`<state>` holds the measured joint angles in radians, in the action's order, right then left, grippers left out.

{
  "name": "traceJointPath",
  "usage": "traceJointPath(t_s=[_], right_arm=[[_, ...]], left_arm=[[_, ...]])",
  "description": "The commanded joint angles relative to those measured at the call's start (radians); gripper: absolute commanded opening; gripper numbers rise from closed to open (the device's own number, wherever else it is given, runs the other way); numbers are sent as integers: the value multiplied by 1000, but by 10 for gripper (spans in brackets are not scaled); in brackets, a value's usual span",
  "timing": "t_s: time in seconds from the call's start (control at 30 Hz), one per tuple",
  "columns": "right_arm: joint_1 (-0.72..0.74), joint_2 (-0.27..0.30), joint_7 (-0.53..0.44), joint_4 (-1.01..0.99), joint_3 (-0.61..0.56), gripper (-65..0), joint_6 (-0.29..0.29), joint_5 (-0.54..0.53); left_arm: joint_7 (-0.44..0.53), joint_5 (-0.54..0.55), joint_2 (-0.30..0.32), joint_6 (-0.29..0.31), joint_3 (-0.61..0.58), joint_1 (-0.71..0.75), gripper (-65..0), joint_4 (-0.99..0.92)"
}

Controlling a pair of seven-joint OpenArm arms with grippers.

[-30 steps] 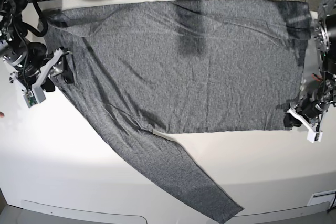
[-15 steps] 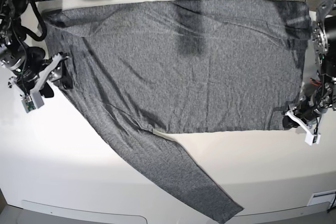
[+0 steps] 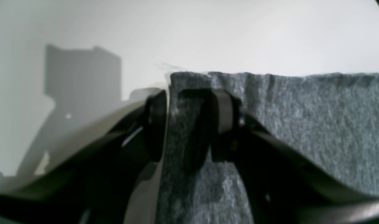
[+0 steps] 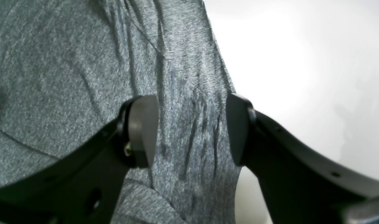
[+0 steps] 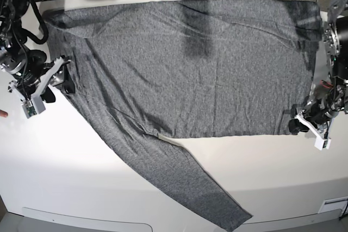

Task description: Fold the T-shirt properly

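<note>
Left wrist view: I see my left hand (image 3: pixel 189 124) sitting right on a corner of the big soft dark-grey knit T-shirt (image 3: pixel 301 124). The cloth corner lies between the two dark fingers (image 3: pixel 155 124). One finger looks to be on the cloth and one at its edge by the white counter (image 3: pixel 208 34). The fingers are a bit apart, with cloth in the gap, and I cannot tell if they really pinch it.

Right wrist view: My right hand (image 4: pixel 192 130) is spread wide. It hangs high over the wrinkled side edge of the T-shirt (image 4: pixel 68 77). One finger (image 4: pixel 142 130) is over the cloth and the other is over the edge, where the bare counter (image 4: pixel 301 62) starts. Nothing is held here.

Base view: The T-shirt (image 5: pixel 190 63) lies flat and spread out, with its long way running across the counter (image 5: pixel 81 172) from side to side. One long sleeve runs down toward the near edge. My left hand (image 5: pixel 304 125) is at the near bottom corner on the picture's right. My right hand (image 5: pixel 54 77) is at the other end, by the sleeve side.

What the next move turns on: Each hand is at its own end of the shirt's near long edge. I think both must pinch that edge, then lift it toward the far side together.
</note>
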<state>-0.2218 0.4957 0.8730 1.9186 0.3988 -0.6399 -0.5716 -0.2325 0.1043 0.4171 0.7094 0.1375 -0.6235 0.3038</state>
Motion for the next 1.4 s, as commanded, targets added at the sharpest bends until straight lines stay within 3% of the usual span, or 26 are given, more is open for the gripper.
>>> traceJointPath(t_s=[0.0,0.23,0.47,0.67,0.87,0.93,1.07,1.37], right_arm=[[9,17,-20,16,7,-303,-3,-9],[9,17,-20,16,7,-303,-3,-9],[9,17,-19,16,7,-303,-3,-9],[9,17,-19,16,7,-303,-3,-8],[9,17,-19,16,7,-303,-3,-8],[9,17,-19,16,7,-303,-3,-8],[9,17,-21,16,7,-303,-3,-8],[51,18,-118,-93,-10,-303,-4,-5]], left_arm=[[-39,-29,28,-11,-2,-11,-417,0],[-34,-26,71,-11,-2,-8,-417,0],[-93,55,19,-11,-2,-8,-418,0],[-142,53,-31,-11,-2,-8,-418,0],[-160,53,-34,-11,-2,-8,-424,0],[-161,53,-31,-11,-2,-8,-466,0],[-160,53,-32,-11,-2,-8,-638,0],[-93,62,-32,-11,-2,-8,-650,0]])
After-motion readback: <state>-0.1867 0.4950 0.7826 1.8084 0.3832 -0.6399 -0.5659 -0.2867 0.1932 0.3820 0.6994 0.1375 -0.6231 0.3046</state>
